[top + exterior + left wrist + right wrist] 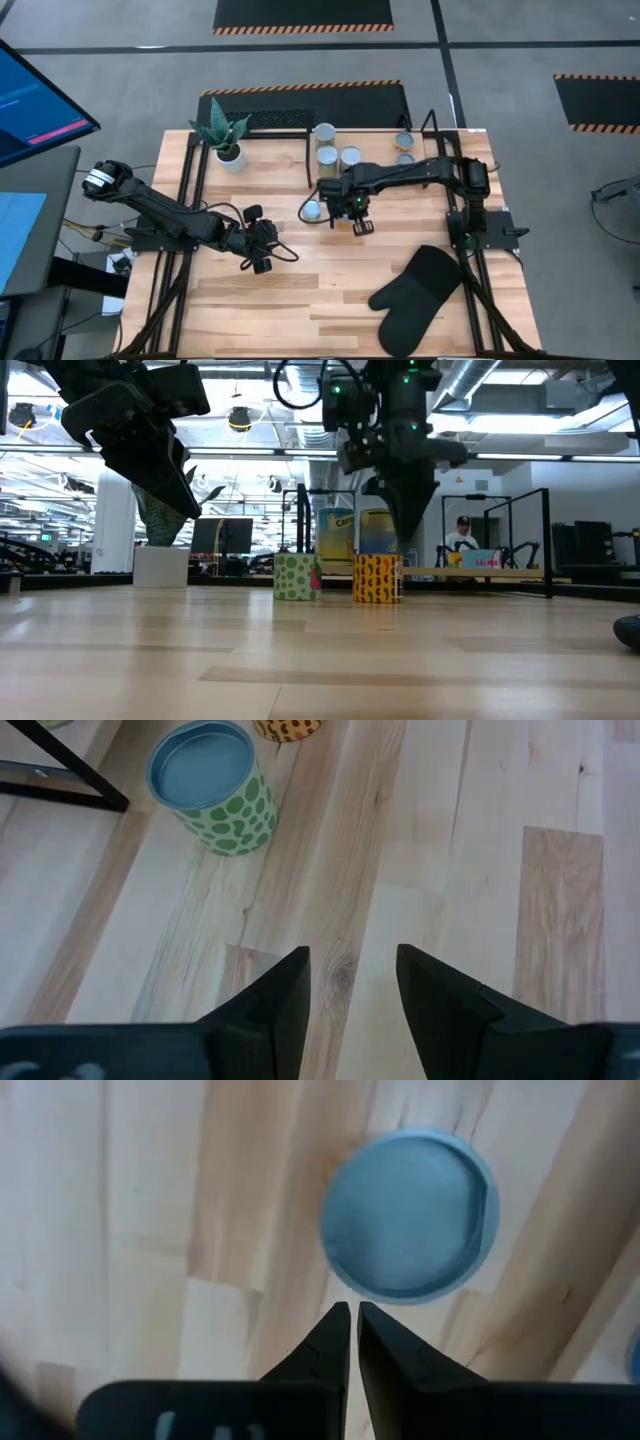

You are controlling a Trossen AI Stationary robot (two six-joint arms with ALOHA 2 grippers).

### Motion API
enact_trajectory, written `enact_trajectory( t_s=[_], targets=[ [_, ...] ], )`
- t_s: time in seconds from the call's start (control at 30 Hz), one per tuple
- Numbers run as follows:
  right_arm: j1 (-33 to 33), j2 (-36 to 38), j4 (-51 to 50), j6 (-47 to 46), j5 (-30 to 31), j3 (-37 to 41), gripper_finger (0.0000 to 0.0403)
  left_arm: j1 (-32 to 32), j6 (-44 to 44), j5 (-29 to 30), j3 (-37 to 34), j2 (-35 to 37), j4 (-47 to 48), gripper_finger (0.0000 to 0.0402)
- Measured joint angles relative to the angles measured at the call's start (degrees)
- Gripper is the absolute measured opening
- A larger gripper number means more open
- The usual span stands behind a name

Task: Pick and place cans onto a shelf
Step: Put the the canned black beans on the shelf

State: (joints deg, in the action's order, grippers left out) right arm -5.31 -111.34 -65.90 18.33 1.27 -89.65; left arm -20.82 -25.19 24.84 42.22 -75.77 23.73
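right end effector (353,1320) pressed together above yellow can (377,578) | risk: descends unopened, probably topples it (green-dotted can (296,576) beside) | left end effector (352,982) spread, idle

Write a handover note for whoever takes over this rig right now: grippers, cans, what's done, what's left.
Left gripper: open, empty, hovering over the bare table, apart from the green-dotted can.
Right gripper: shut, empty, hanging just above the yellow-patterned can.
Cans: five cans stand on the shelf; the green-dotted and yellow-patterned cans stand upright on the table in front of it.
Done: five appear shelved.
Left: those two cans.
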Motion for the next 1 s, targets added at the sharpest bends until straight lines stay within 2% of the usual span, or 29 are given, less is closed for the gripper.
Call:
enact_trajectory(
  t_s=[0.13, 0.27, 0.43, 0.6, 0.73, 0.87, 1.0],
  targets=[
    [-0.5, 0.0, 2.7, 0.2, 0.1, 1.6, 0.0049, 0.0, 0.0, 0.0, 0.0, 0.0, 0.0, 0.0139],
    [-0.5, 1.5, 0.3, 0.2, 0.1, 1.6, 0.0049, 0.0, -0.1, 0.0, 0.0, 0.0, 0.1, 0.0139],
    [-0.8, 9.1, -2.7, -1.8, 0.1, 4.3, 0.0049, 0.0, -0.9, 0.0, 0.0, 0.0, 0.4, 0.0139],
    [-0.3, 22.0, 11.0, -4.7, 0.0, 13.9, 0.0049, 0.0, -1.0, 1.1, 0.0, 0.0, 0.8, 0.0139],
    [0.9, 28.9, 23.8, -6.3, -1.9, 21.0, 0.0049, 0.0, -1.0, 2.2, 0.0, 0.0, 0.7, 0.0139],
    [2.1, 30.5, 30.6, -5.5, -2.7, 25.0, 0.0049, 0.0, -1.5, 2.2, 0.0, 0.0, 0.5, 0.0139],
    [3.5, 28.2, 35.0, -4.5, -2.7, 25.0, 0.0049, 0.0, -1.6, 2.2, 0.0, 0.0, 0.4, 0.0139]
  ],
)
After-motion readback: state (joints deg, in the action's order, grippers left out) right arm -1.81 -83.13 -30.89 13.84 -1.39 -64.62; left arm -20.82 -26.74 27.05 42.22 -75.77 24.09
